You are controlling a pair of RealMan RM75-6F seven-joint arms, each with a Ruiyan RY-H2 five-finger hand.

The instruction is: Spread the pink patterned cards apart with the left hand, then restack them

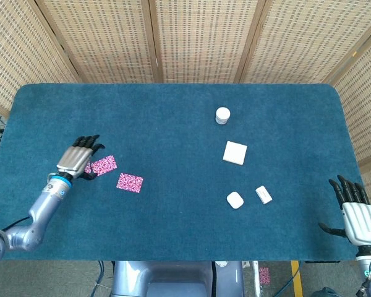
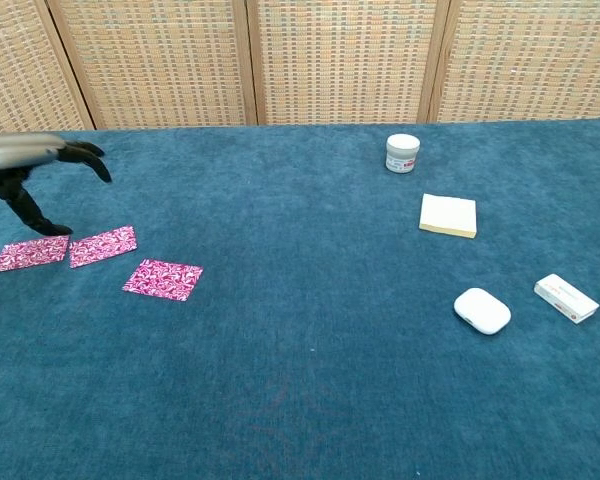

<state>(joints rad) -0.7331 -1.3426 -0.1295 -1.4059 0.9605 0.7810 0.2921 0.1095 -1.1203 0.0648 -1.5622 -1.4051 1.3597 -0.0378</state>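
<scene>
Three pink patterned cards lie apart in a row on the blue cloth: a left card (image 2: 30, 253), a middle card (image 2: 103, 246) (image 1: 104, 165) and a right card (image 2: 162, 279) (image 1: 130, 182). My left hand (image 1: 80, 158) (image 2: 28, 165) hovers over the left card with its fingers spread and holds nothing. In the head view it hides most of that card. In the chest view its thumb points down by the card's far corner; whether it touches is unclear. My right hand (image 1: 358, 215) hovers open at the table's right front corner, far from the cards.
A white jar (image 1: 222, 116) (image 2: 402, 153), a pale yellow pad (image 1: 235, 153) (image 2: 448, 215), a white earbud case (image 1: 235, 200) (image 2: 482, 310) and a small white box (image 1: 263, 194) (image 2: 566, 297) sit on the right half. A wicker screen stands behind the table.
</scene>
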